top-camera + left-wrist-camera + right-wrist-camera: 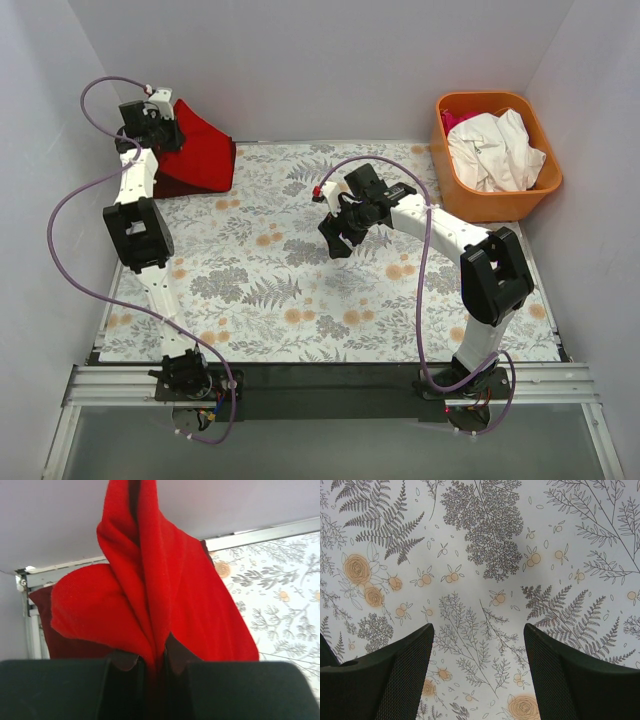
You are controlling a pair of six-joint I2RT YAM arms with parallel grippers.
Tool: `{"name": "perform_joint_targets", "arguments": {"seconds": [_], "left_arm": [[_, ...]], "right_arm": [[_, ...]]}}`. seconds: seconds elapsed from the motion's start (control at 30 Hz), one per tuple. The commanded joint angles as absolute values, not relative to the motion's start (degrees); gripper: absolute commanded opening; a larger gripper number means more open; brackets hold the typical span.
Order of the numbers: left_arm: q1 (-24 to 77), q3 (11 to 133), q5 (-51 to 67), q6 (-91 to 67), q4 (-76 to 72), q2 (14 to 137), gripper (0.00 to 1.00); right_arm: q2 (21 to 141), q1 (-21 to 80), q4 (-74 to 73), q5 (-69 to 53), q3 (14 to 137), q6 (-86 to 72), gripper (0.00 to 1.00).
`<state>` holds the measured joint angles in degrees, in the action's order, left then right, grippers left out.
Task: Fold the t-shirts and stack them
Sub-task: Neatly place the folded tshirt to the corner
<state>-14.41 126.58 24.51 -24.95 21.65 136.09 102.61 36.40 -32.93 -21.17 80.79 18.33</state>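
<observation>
At the far left corner my left gripper (152, 128) is shut on a fold of the bright red t-shirt (203, 150), lifting it into a peak. In the left wrist view the red t-shirt (165, 580) hangs pinched between the jaws of the left gripper (155, 666). Under it lies the dark maroon t-shirt (176, 187), whose edge (65, 642) shows to the left. A crumpled white t-shirt (497, 150) fills the orange tub. My right gripper (336, 240) hovers open above the middle of the table, nothing between its fingers (395, 675).
The orange tub (500, 205) stands at the back right, with a bit of pink cloth (456, 120) in its far corner. A floral cloth (300, 290) covers the table. White walls close in the left, back and right sides.
</observation>
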Motion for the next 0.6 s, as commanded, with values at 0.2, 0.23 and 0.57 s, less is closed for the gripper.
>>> {"name": "perform_joint_targets", "arguments": {"seconds": [0.2, 0.23, 0.57], "left_arm": [[-16.2, 125.2, 20.9, -19.4, 12.3, 137.2, 0.14], [-16.2, 125.2, 20.3, -19.2, 12.3, 137.4, 0.21], [-17.2, 134.5, 14.5, -19.3, 16.0, 133.7, 0.69]], "right_arm": [[102.7, 36.7, -33.5, -22.4, 82.5, 19.1, 0.89], [102.6, 36.7, -33.5, -22.5, 82.4, 19.2, 0.90], [98.3, 34.9, -34.1, -22.4, 81.7, 19.2, 0.98]]}}
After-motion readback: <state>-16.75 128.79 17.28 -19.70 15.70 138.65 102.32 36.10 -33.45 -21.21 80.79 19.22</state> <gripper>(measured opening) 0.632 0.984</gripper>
